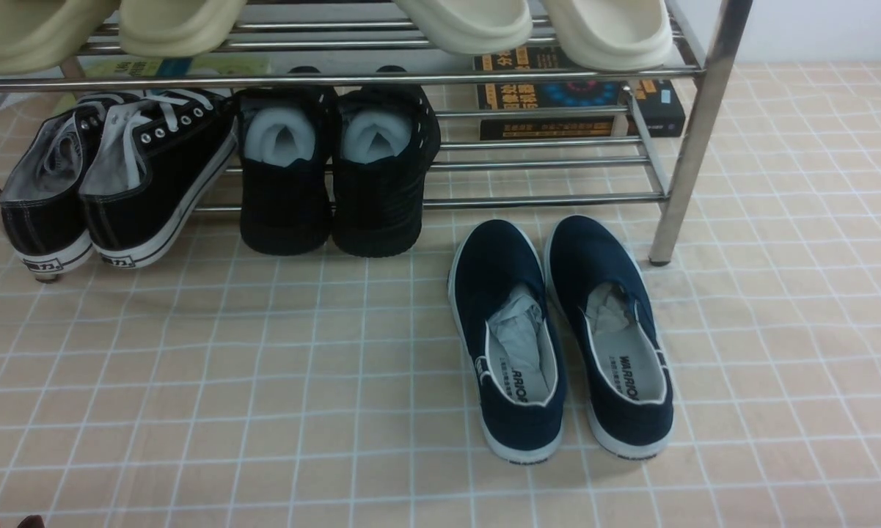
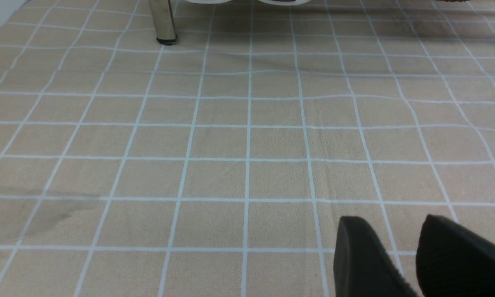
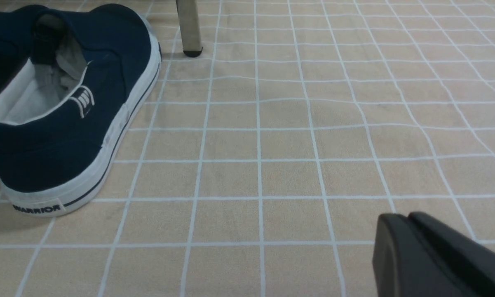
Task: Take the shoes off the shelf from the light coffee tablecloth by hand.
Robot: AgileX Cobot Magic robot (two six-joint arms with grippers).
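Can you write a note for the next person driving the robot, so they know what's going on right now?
Left gripper: jaws apart, nothing between them.
Right gripper: jaws close together, nothing held.
Blue shoes: side by side on the cloth, in front of the rack.
Done: blue shoes are off the rack.
Left: seemingly nothing, maybe just park the arms.

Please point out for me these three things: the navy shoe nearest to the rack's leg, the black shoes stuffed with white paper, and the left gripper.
Navy shoe (image 1: 604, 249): front view, on its toe.
Black shoes (image 1: 286, 205): front view, heel of the left one.
Left gripper (image 2: 397, 225): left wrist view, between its fingertips.
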